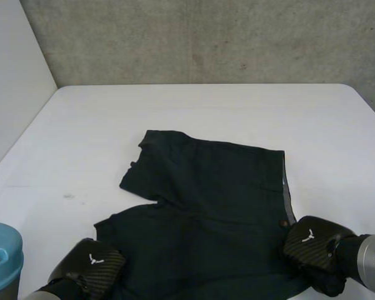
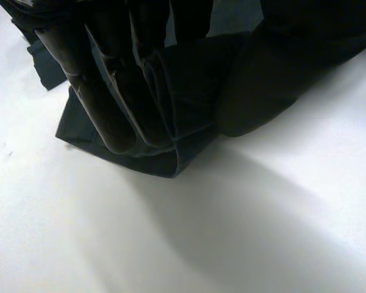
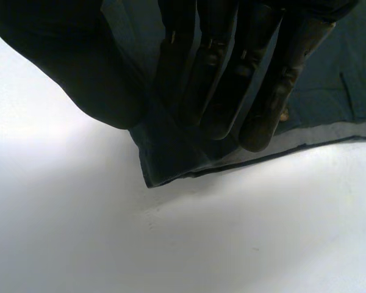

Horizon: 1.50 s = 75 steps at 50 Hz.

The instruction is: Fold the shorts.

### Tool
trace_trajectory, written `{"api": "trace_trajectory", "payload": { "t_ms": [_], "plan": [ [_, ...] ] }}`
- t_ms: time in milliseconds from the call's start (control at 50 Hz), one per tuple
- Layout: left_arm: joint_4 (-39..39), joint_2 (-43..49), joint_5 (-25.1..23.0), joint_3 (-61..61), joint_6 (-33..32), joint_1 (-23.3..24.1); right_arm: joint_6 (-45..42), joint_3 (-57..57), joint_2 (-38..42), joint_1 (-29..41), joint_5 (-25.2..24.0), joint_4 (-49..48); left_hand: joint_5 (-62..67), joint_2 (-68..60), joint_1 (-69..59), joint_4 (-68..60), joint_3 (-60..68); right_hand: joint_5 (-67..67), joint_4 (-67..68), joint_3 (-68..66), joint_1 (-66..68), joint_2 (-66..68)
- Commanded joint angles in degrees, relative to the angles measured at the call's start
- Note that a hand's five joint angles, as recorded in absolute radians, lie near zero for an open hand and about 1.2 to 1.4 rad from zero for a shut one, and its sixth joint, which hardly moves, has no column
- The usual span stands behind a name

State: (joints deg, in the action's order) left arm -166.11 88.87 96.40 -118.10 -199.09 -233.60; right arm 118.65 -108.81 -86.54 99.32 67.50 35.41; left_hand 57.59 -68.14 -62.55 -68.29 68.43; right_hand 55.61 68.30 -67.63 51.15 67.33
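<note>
Dark shorts [image 1: 212, 187] lie spread on the white table [image 1: 206, 106], with one leg reaching toward the far left and a grey-lined waistband along the right side. My left hand [image 1: 90, 265] sits at the near left corner of the shorts. In its wrist view the fingers [image 2: 110, 104] and thumb [image 2: 262, 91] pinch a folded edge of the cloth [image 2: 183, 140]. My right hand [image 1: 312, 247] is at the near right corner by the waistband. There its fingers [image 3: 232, 85] and thumb [image 3: 79, 67] hold the corner of the shorts [image 3: 171, 162].
A grey wall [image 1: 206, 37] runs behind the table's far edge, and a pale wall [image 1: 12, 75] stands at the left. Bare tabletop surrounds the shorts on the far side and on both sides. The blue cap of my left arm [image 1: 0, 253] is at the near left.
</note>
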Motion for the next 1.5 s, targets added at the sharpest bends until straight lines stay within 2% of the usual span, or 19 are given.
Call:
{"api": "trace_trajectory", "payload": {
  "t_ms": [20,120,180,280,360,480,640,660,680,700,740,760,860,980,1100,1160,1240,1380,1500],
  "plan": [
    [-8.3,4.1,0.2,6.4,-0.1,-0.6,9.0,6.1,2.9,0.5,0.3,-8.9,12.4,-11.9,-17.4,-11.7,11.6,14.4,11.7,-12.4,28.9,12.7],
    [-15.6,12.4,0.3,16.3,-0.2,-4.7,16.6,14.4,9.7,0.6,0.5,-14.0,12.4,-11.9,-17.4,-11.7,11.6,14.4,11.7,-12.4,28.9,12.7],
    [-17.8,16.9,0.3,21.8,-0.2,-5.1,19.2,18.1,12.0,0.8,1.4,-15.7,12.4,-11.9,-17.4,-11.7,11.6,14.4,11.7,-12.4,28.9,12.7],
    [-22.9,30.6,0.8,36.8,-1.6,-5.0,20.8,26.8,19.7,3.7,7.9,-21.9,12.4,-11.9,-17.4,-11.7,11.6,14.4,11.7,-12.4,28.9,12.7],
    [-24.0,42.2,2.0,49.4,-4.0,-5.1,20.3,32.7,26.5,5.4,11.0,-28.1,12.4,-11.9,-17.4,-11.7,11.6,14.4,11.7,-12.4,28.9,12.7],
    [-23.9,56.5,9.7,69.2,-8.0,-5.2,20.0,40.1,36.0,6.4,11.0,-37.8,12.4,-11.9,-17.4,-11.7,11.6,14.4,11.7,-12.4,28.9,12.7],
    [-25.6,64.4,10.6,81.2,-10.3,-5.5,19.9,47.1,44.7,8.2,10.8,-47.7,12.4,-11.9,-17.4,-11.7,11.6,14.4,11.7,-12.4,28.9,12.7],
    [-25.8,64.8,10.1,81.8,-10.3,-5.5,19.9,47.5,45.4,8.2,10.8,-48.6,10.4,-9.9,-15.5,-9.7,9.6,14.4,11.7,-12.4,28.9,12.7],
    [-25.9,65.1,9.9,82.2,-10.3,-5.3,19.8,48.1,46.2,8.2,11.2,-49.4,2.8,-2.2,-7.8,-2.1,1.9,9.1,6.4,-7.1,23.6,7.4],
    [-25.9,65.4,9.1,82.4,-10.2,-5.0,19.8,48.9,47.4,8.3,11.9,-50.3,-24.3,24.9,19.3,25.0,-25.1,-20.4,-23.1,22.4,-5.9,-22.1],
    [-25.8,65.4,8.4,82.2,-10.3,-4.7,20.0,49.6,48.1,8.4,12.4,-50.6,-52.4,52.9,47.3,53.1,-53.2,-48.7,-51.4,50.7,-34.2,-50.4],
    [-25.6,65.4,7.7,81.8,-10.4,-4.1,20.0,49.7,48.0,8.5,13.3,-50.4,-57.6,58.1,52.6,58.3,-58.4,-55.6,-58.3,57.6,-41.1,-57.3],
    [-25.5,63.1,7.0,78.6,-10.3,-1.3,22.6,47.0,41.7,8.3,15.2,-50.0,-57.6,58.1,52.6,58.3,-58.4,-55.6,-58.3,57.6,-41.1,-57.3],
    [-25.5,53.8,6.9,69.8,-9.6,-2.3,29.9,40.2,30.6,8.0,14.7,-46.8,-57.6,58.1,52.6,58.3,-58.4,-55.6,-58.3,57.6,-41.1,-57.3],
    [-25.5,40.3,6.6,53.6,-9.4,-3.5,35.9,33.8,23.3,7.9,13.4,-33.8,-57.5,58.1,52.5,58.2,-58.4,-55.6,-58.3,57.6,-41.1,-57.3],
    [-26.2,33.7,5.6,43.6,-8.8,-3.9,39.0,30.1,22.3,7.7,11.7,-28.8,-57.5,58.1,52.5,58.2,-58.4,-55.6,-58.3,57.6,-41.1,-57.3],
    [-28.0,27.2,2.8,33.3,-5.3,-4.0,40.5,24.2,22.1,6.5,8.9,-29.0,-57.4,57.9,52.3,58.1,-58.2,-55.6,-58.3,57.6,-41.1,-57.3],
    [-36.3,22.3,-0.3,20.2,2.2,-3.9,40.5,17.7,23.8,5.0,7.6,-39.6,-57.0,57.6,52.0,57.7,-57.9,-48.0,-50.7,50.0,-33.5,-49.7],
    [-41.6,22.0,-0.1,17.0,2.4,-3.8,40.1,18.3,29.8,4.8,7.9,-44.7,-57.0,57.6,52.0,57.7,-57.9,-35.0,-37.7,37.0,-20.6,-36.8]
  ]
}}
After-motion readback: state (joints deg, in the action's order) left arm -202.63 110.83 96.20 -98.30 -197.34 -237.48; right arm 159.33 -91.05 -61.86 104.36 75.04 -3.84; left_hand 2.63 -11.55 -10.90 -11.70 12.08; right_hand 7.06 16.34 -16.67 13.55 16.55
